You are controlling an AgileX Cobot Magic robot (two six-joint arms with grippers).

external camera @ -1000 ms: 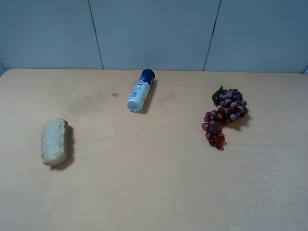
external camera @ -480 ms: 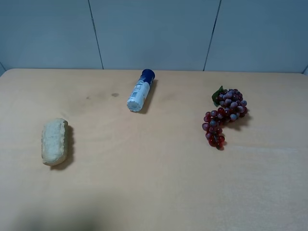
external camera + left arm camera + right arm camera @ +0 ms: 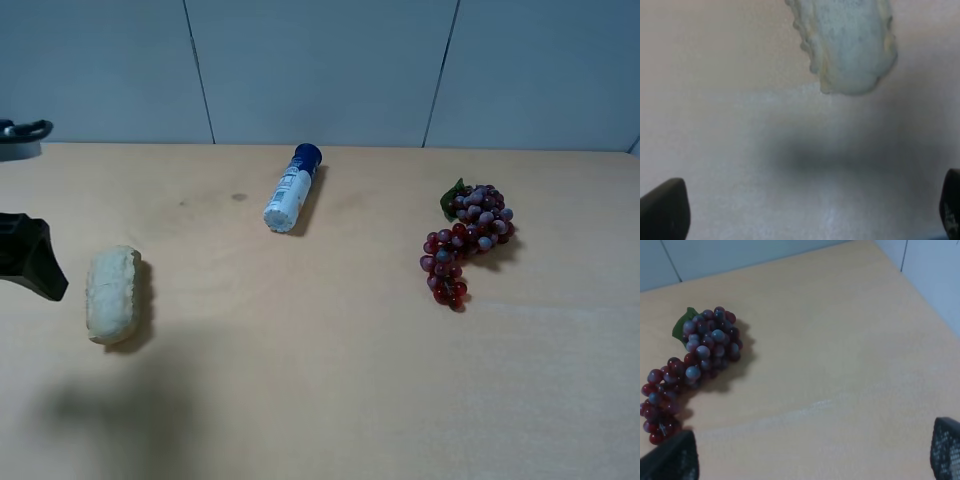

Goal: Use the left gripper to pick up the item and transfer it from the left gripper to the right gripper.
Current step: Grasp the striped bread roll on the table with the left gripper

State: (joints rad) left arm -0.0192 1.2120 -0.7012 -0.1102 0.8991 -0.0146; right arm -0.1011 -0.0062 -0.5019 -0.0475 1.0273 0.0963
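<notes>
The item [image 3: 113,294], a pale bumpy loaf, is lying lengthwise on the tan table [image 3: 330,380] at the left of the high view, a little below the middle, with nothing touching it. I am seeing the left gripper [image 3: 807,212] poking in from the left edge of that view as a black shape just beside the item but apart from it. A soft shadow is falling on the table toward the lower left. In the left wrist picture its jaws are sitting at the two bottom corners, spread wide with only tabletop between them. One end of the item is showing at the top, right of centre.

The right gripper [image 3: 807,457] is likewise parted in its own wrist picture, gripping nothing, with the grape bunch [image 3: 690,360] lying at the left of that frame. The white blue-capped bottle [image 3: 291,190] is lying at upper centre of the high view and the grape bunch at the right, both well apart from the item.
</notes>
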